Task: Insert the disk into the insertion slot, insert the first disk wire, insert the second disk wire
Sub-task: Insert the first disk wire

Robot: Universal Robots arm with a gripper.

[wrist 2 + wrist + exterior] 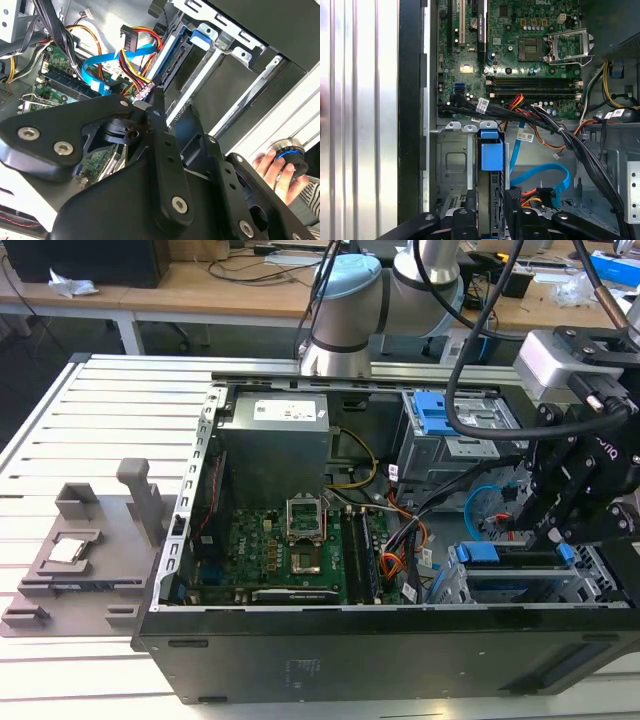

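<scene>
Blue-framed, the flat silver-grey hard drive [478, 553] lies in the perforated sheet-metal drive cage [520, 587] at the exterior view's near right, long axis left to right, just under your black end effector [540, 525], whose grip is open; the thin light-blue cable [540, 172] loops just left of it.

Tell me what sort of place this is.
Probably a robotics lab: an opened computer case lies on a slotted aluminium table, a robot arm stands behind it, and wooden desks strewn with cables run along the back.
</scene>
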